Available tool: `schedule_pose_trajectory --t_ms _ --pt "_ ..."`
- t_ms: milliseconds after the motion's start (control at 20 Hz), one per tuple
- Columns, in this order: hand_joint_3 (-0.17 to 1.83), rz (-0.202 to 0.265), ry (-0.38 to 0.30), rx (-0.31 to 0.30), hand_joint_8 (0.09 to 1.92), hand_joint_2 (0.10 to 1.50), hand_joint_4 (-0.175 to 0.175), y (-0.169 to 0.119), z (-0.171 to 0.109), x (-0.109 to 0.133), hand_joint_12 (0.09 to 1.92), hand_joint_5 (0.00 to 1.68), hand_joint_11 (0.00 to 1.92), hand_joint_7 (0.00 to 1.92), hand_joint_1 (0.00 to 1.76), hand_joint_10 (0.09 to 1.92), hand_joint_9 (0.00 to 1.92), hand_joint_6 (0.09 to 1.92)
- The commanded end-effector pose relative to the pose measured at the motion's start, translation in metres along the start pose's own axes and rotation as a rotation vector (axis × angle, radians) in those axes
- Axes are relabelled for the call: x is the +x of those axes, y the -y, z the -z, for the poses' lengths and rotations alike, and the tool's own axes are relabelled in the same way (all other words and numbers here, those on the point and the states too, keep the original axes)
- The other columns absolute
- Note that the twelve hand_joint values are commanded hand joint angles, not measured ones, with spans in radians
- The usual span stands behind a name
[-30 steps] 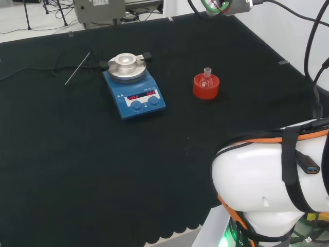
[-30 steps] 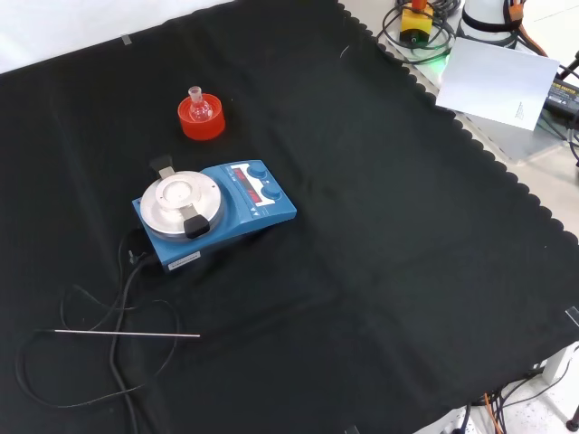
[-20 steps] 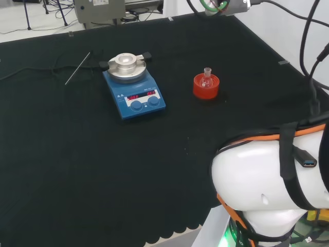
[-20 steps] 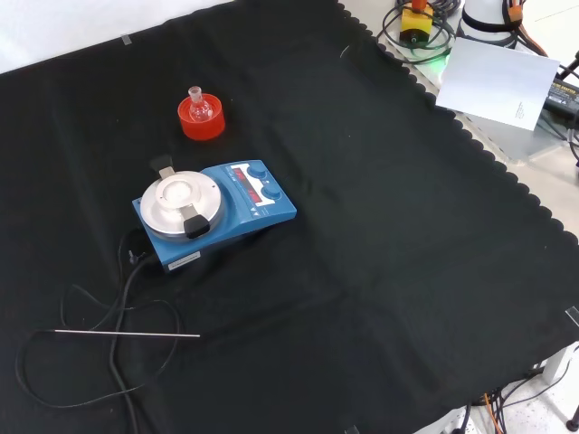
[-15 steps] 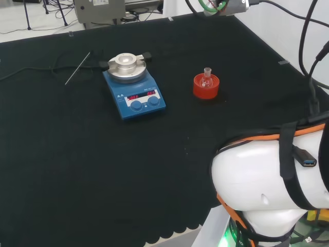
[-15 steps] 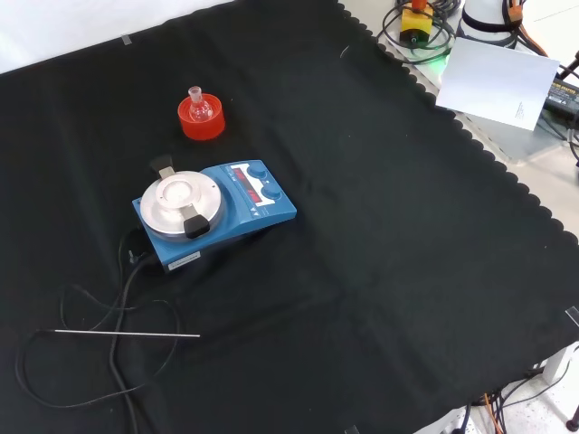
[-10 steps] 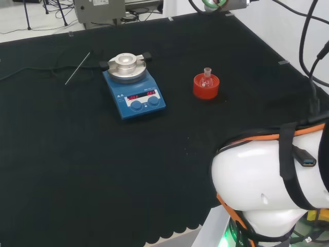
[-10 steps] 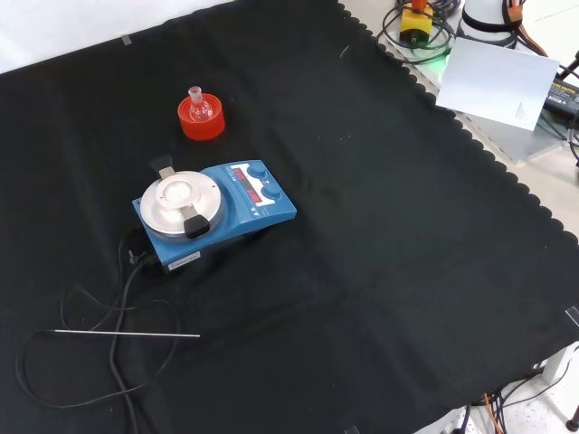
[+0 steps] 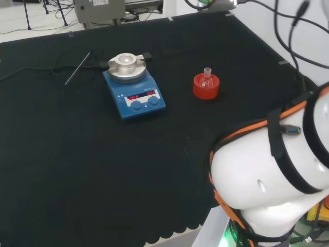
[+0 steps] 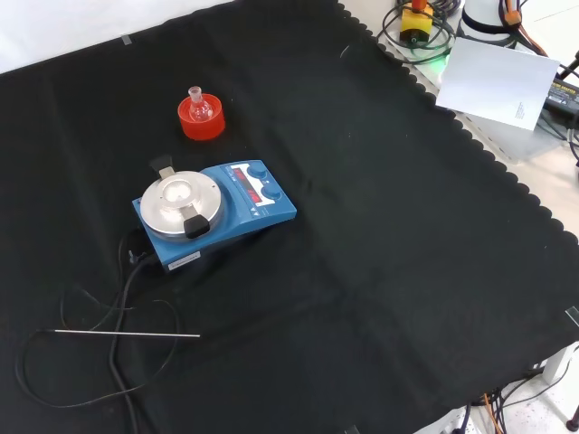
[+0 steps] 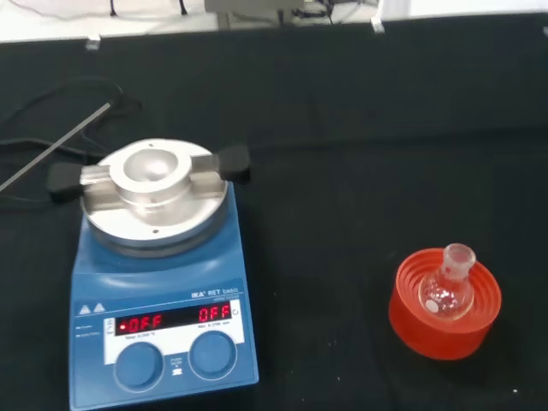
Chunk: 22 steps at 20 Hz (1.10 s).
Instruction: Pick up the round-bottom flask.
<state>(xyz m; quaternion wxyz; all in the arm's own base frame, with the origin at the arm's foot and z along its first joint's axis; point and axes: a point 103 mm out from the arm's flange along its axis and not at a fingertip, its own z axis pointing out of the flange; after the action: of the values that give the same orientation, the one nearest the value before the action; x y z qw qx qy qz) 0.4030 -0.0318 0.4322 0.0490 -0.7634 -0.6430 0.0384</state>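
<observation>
Looking past the palm, no fingers can be made out, so whether the hand is spread or curled cannot be told, nor whether anything is held by it. From the wrist camera the round-bottom flask [image 11: 447, 289] is seen upright, its clear bulb seated in a red ribbed stand [image 11: 445, 305] with the short neck pointing up. Beside the stand, with bare black cloth [image 11: 342, 154] between them, a blue stirrer plate [image 11: 158, 291] is placed; a round metal block [image 11: 154, 193] with black grips at either side is carried on its top, and two blue knobs below a lit red display are set in its front face. A thin metal rod [image 11: 53, 147] is laid on the cloth beyond the plate, near a dark cable. In the head view the flask [image 9: 207, 77] and its stand [image 9: 206, 86] are found to the right of the plate [image 9: 134, 92], well apart from it, while the arm's white links [image 9: 272, 175] with orange and black bands are seen at lower right. In the front view the flask [image 10: 195, 103] on its stand [image 10: 201, 118] is located above the plate [image 10: 217, 210], and the rod [image 10: 127, 334] lies flat at lower left, across a loop of cable [image 10: 113, 348]
</observation>
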Motion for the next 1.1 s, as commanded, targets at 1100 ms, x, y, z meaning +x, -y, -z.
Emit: schedule_pose_trajectory --t_ms 1100 --pt "0.17 -0.281 -0.140 0.158 0.58 1.04 -0.055 -0.208 -0.120 -0.144 1.30 0.40 0.00 0.19 0.54 0.69 0.36 0.09"
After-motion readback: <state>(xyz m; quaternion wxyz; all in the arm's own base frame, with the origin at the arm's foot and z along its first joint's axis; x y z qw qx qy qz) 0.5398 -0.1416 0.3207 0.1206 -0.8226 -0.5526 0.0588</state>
